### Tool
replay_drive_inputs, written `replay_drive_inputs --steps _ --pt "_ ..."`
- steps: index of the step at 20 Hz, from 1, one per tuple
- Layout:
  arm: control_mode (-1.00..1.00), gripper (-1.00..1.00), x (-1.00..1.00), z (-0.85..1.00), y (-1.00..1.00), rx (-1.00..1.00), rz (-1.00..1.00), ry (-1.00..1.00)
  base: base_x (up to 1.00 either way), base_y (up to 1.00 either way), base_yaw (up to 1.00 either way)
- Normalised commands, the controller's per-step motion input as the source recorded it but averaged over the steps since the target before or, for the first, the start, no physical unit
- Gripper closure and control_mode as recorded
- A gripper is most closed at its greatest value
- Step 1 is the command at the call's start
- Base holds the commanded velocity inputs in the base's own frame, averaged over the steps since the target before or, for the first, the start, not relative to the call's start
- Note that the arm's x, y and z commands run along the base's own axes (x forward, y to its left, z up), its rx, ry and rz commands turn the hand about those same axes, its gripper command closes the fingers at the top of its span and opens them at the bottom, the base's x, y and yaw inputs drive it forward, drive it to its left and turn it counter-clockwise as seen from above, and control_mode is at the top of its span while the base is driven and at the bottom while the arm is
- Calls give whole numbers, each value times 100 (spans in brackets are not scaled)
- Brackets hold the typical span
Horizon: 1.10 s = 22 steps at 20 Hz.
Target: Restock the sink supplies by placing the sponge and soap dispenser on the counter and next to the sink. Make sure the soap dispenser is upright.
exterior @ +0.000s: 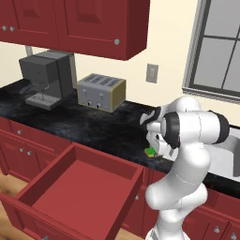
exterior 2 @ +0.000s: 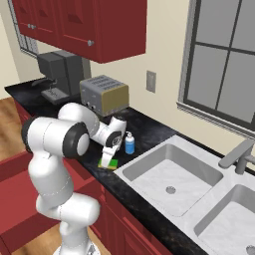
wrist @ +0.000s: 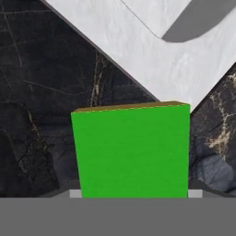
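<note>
The green sponge [wrist: 131,152] sits at the front edge of the black counter [exterior: 93,126], just left of the sink [exterior 2: 169,172]. From the left base camera the sponge [exterior: 150,152] peeks out beside the arm. My gripper [exterior 2: 106,160] points down onto the sponge [exterior 2: 110,163], with a finger against each side of it. In the hand view the sink's pale rim [wrist: 152,60] runs diagonally beyond the sponge. The blue soap dispenser [exterior 2: 129,144] stands upright on the counter [exterior 2: 149,132], just behind the gripper and beside the sink's left rim.
A toaster [exterior: 101,91] and a coffee machine [exterior: 47,77] stand at the back of the counter to the left. A red drawer [exterior: 79,187] hangs wide open below the counter's edge. A faucet [exterior 2: 239,157] rises between the two basins.
</note>
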Motion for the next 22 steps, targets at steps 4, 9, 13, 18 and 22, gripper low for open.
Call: replay_drive_inputs --steps 4,9,13,18,22 --pt "-100 -100 0 -3 0 0 0 -7 0 0 0" --pt "-100 -100 -1 24 0 0 0 -11 0 0 0" --pt "-100 -100 -12 68 0 0 0 -14 0 0 0" --pt "-100 -100 -23 95 0 0 -1 -19 0 0 0" --pt "-100 -100 -44 100 0 0 -2 -22 0 0 0"
